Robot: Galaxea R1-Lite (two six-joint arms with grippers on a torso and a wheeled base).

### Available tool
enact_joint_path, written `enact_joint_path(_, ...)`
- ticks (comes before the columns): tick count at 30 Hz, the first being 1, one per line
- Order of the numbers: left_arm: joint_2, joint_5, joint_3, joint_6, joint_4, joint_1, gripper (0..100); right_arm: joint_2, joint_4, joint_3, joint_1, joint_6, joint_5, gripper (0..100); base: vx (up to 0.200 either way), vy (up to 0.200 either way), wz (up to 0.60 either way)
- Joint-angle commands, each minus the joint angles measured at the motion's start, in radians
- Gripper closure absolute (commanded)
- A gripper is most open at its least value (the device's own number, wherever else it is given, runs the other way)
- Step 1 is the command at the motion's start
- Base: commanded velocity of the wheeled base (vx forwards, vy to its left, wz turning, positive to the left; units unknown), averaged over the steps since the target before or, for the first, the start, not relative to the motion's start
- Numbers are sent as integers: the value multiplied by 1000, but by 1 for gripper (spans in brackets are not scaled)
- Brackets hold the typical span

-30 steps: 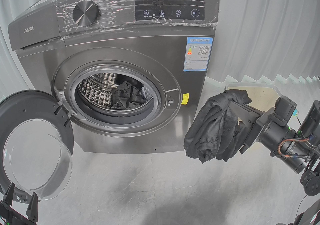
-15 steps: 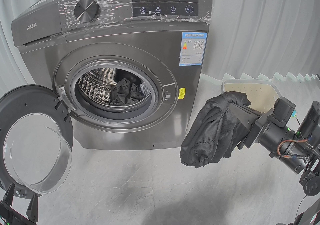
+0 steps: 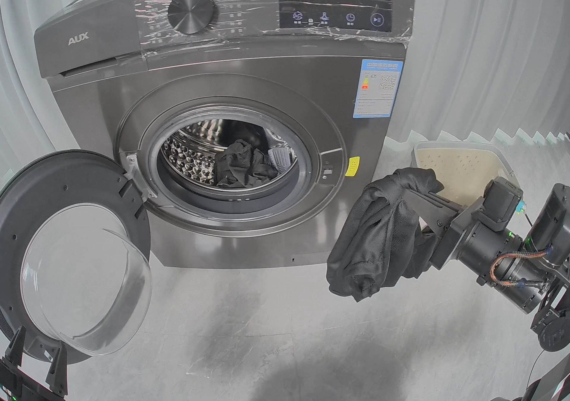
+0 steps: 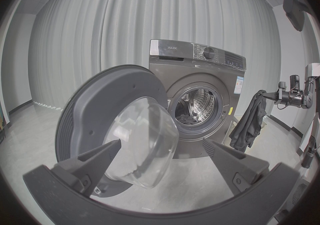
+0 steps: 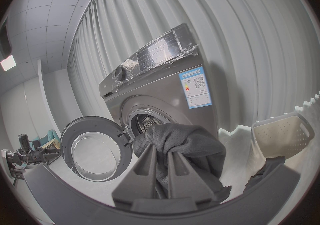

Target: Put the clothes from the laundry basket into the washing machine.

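Your right gripper (image 5: pixel 162 157) clamps the black garment (image 3: pixel 374 242), with open floor (image 3: pixel 267 313) before the drum (image 3: pixel 190 152). Your left gripper (image 4: pixel 161 144) is spread by the door (image 3: pixel 71 194).

Washing machine (image 3: pixel 249 78) bears a logo (image 3: pixel 78 38), blue label (image 3: pixel 377 88).

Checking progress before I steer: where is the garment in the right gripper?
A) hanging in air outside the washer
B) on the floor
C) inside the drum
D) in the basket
A: the black garment hangs from the right gripper, off the floor, short of the washing machine.
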Motion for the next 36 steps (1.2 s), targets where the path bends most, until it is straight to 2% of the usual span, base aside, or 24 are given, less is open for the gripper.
enact_joint_path(1, -17, 0, 12, 0, 0, 0, 0, 5, -1, 2, 2, -1, 0, 100, 0, 0, 0)
enact_joint_path(12, -17, 0, 12, 0, 0, 0, 0, 5, 1, 10, 8, -1, -2, 100, 0, 0, 0)
enact_joint_path(18, -17, 0, 12, 2, 0, 0, 0, 2, 1, 8, 8, -3, 12, 100, 0, 0, 0)
enact_joint_path(22, -17, 0, 12, 2, 0, 0, 0, -7, 19, 10, 8, 22, 23, 100, 0, 0, 0)
enact_joint_path(24, -17, 0, 12, 2, 0, 0, 0, -4, 18, 28, 14, 57, 24, 100, 0, 0, 0)
enact_joint_path(30, -17, 0, 12, 3, -2, 0, 0, -11, 24, 47, 40, 63, 41, 100, 0, 0, 0)
enact_joint_path(33, -17, 0, 12, 3, 0, 0, 0, -16, 41, 76, 38, 100, 44, 100, 0, 0, 0)
enact_joint_path(34, -17, 0, 12, 3, -2, 0, 0, -10, 55, 84, 41, 131, 50, 100, 0, 0, 0)
enact_joint_path(36, -17, 0, 12, 3, -2, 0, 0, -8, 58, 85, 45, 135, 49, 100, 0, 0, 0)
